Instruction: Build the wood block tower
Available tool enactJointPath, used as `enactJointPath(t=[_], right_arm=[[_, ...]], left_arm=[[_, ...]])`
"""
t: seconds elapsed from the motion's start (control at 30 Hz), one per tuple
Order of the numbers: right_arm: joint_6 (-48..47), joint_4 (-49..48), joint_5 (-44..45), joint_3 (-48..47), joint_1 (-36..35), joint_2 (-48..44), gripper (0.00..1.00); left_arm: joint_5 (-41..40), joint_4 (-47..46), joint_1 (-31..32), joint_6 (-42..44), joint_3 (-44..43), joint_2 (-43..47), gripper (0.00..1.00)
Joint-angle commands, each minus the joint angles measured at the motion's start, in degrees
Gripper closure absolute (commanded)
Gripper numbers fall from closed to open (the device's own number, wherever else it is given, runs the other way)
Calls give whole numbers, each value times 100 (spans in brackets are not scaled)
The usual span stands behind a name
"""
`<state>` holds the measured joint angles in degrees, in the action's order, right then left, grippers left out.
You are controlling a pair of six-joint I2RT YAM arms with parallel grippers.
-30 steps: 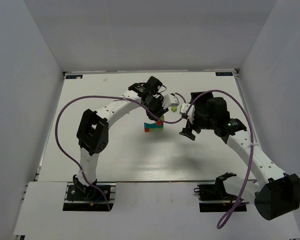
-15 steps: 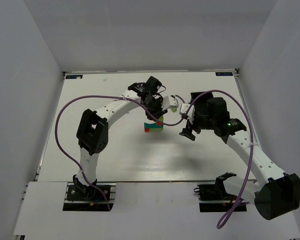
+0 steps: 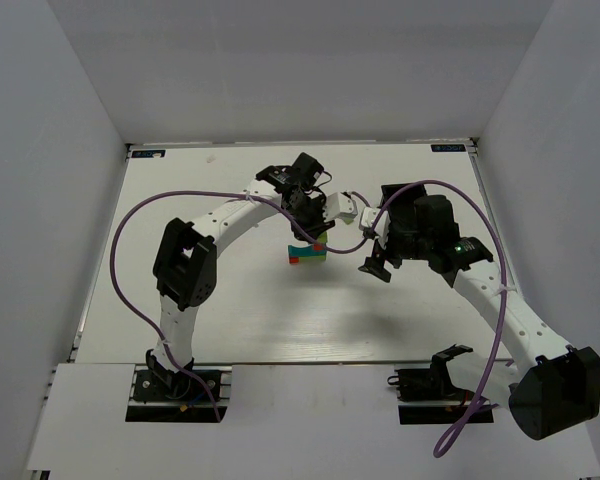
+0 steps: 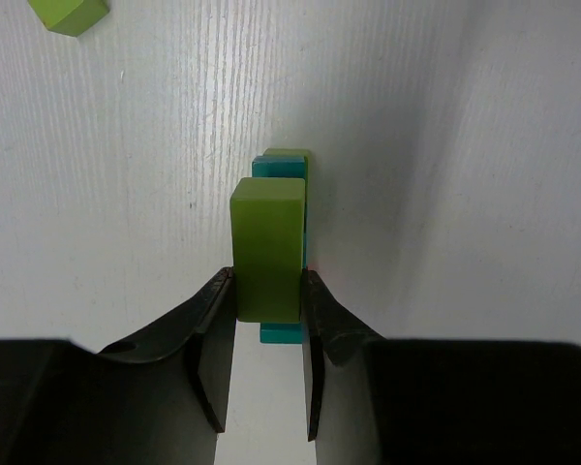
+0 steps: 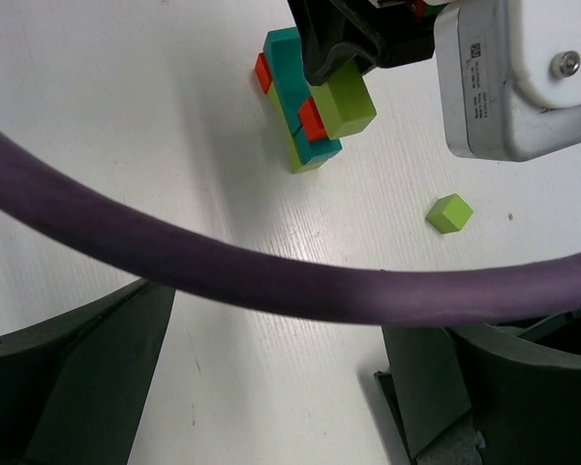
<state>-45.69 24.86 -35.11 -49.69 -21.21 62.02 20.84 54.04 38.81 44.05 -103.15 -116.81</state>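
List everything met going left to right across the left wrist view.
Loose lime cube → gripper finger → held lime block → other finger.

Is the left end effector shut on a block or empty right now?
Shut on a green block: the left end effector clamps both its sides, close by the tower.

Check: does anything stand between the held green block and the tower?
Nothing visible does. The left gripper holds the green block close over the tower; the loose cube lies apart.
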Motion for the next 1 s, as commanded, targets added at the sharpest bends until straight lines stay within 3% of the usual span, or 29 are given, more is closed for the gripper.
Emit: enactJointPath(t=[0.0, 0.97], right_arm=[[-80, 36, -136, 74, 21, 12, 10], [-115, 80, -136, 74, 12, 38, 10]], left_arm=[[263, 71, 30, 86, -257, 80, 96], [368, 71, 30, -20, -311, -78, 92]])
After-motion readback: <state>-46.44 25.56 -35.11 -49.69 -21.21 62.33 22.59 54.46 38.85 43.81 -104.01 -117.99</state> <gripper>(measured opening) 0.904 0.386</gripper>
